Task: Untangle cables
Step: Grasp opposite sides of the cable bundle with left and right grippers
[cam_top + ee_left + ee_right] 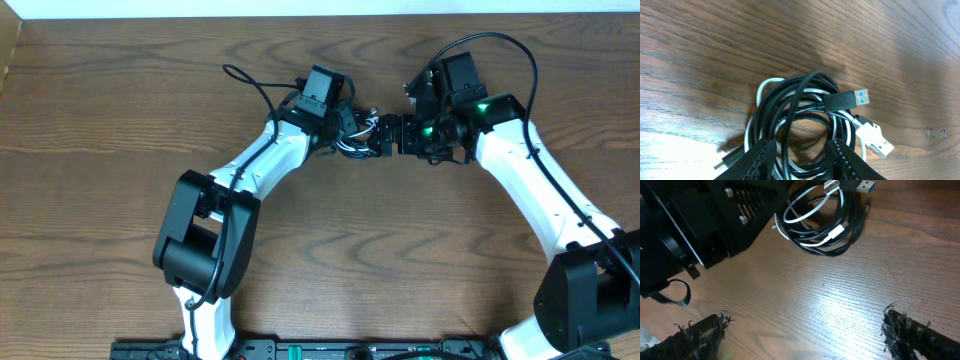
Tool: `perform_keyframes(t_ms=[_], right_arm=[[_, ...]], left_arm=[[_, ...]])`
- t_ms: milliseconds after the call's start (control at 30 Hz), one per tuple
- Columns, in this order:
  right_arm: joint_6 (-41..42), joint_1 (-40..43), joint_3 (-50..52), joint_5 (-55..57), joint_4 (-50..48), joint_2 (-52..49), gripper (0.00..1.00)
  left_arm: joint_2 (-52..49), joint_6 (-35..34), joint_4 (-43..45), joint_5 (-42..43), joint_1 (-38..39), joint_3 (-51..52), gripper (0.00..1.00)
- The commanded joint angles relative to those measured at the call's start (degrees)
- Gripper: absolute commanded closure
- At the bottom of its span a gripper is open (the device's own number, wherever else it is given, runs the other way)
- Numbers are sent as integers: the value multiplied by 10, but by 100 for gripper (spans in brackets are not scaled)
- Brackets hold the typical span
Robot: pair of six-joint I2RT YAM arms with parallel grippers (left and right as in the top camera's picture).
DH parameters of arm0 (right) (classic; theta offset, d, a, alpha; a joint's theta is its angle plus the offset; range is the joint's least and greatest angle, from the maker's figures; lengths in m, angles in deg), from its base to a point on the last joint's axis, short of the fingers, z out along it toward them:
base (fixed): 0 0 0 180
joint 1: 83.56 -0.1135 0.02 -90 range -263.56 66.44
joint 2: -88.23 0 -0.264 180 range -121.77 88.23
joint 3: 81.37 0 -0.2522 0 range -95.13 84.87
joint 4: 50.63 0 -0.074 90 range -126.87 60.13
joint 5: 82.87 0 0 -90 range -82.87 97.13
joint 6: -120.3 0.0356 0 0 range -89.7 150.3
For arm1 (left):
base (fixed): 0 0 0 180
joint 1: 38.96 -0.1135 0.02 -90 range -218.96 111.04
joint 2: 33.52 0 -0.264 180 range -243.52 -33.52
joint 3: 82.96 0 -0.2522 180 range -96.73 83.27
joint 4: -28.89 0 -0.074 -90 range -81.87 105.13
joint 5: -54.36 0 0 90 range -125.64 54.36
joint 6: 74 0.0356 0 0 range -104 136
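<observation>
Centrally, cables (800, 107) in one bundle, under the part-open left hand (801, 146); right hand (805, 317) wide, just beside.

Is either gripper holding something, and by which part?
The left gripper is part open above the cables, holding nothing yet; the right gripper is open, empty.

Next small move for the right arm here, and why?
Probably ease the right gripper forward to the white plug. Its jaws are wide open over the table, short of the bundle. The left gripper straddles the bundle, and that plug sticks out free.
</observation>
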Motion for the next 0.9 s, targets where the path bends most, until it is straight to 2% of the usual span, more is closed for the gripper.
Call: perform_keyframes(t_ms=[0, 400, 833, 867], right_arm=[[8, -5, -11, -3, -1, -1, 1], [8, -5, -11, -2, 3, -1, 1], [8, -5, -11, -2, 3, -1, 1], [8, -5, -11, -2, 3, -1, 1]], left_arm=[[-11, -1, -1, -19, 11, 3, 61], [-17, -1, -14, -64, 13, 3, 63], [-32, -1, -1, -59, 14, 3, 63], [-32, -1, -1, -59, 14, 3, 66]])
